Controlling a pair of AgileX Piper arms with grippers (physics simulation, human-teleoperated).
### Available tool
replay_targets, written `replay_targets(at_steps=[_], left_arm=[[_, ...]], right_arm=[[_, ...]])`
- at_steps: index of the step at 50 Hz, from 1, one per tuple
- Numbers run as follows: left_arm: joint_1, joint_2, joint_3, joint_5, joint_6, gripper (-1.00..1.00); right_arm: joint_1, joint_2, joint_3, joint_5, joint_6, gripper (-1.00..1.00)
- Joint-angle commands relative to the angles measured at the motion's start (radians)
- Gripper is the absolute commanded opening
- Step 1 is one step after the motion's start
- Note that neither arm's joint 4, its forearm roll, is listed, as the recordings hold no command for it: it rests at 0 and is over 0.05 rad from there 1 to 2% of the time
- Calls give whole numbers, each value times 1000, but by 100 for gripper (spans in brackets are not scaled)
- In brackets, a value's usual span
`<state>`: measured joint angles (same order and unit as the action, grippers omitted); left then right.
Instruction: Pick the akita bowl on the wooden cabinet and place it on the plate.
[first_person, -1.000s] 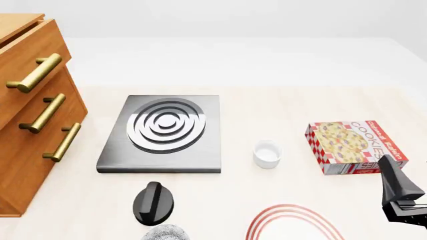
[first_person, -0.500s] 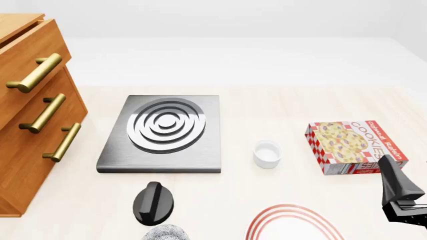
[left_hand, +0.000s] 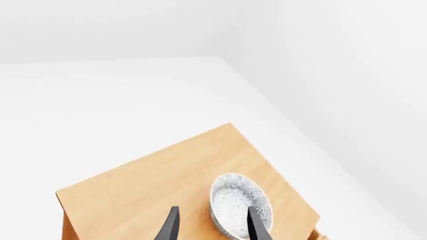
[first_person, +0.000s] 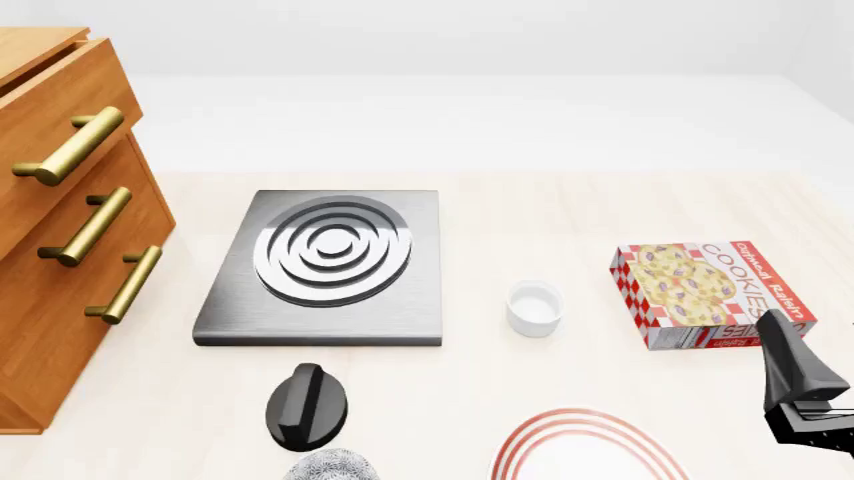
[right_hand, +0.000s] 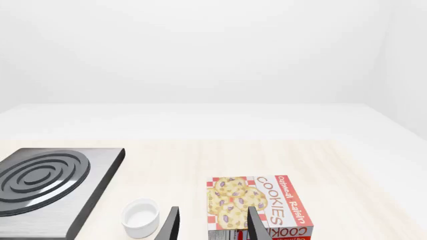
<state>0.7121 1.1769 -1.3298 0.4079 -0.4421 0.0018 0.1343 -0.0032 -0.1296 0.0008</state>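
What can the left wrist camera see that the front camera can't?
Only the left wrist view shows the cabinet's top with the speckled bowl sitting on it, and the left gripper open above it. Only the front view shows the stove plate, small white cup, cookie box, red-ringed plate, black knob, a second speckled bowl and the right gripper. Both show the wooden cabinet.

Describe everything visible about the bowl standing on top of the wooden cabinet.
The akita bowl is round, covered in a dense grey-and-white speckled pattern, and looks ceramic. It stands upright and empty on the wooden cabinet, near one edge of its top. The left gripper hangs open above it, one fingertip overlapping the bowl's rim in this view; contact cannot be told.
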Motion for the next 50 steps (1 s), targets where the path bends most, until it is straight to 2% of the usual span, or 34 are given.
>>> replay_targets(at_steps=[1,22,50], left_arm=[[-2,39,-10,-10,-10,100],[4,88,20,-51,-29,100],[-1,129,2,-63,-18,100]], right_arm=[[0,0,0,0,0,100],[0,0,0,0,0,100],[0,0,0,0,0,100]])
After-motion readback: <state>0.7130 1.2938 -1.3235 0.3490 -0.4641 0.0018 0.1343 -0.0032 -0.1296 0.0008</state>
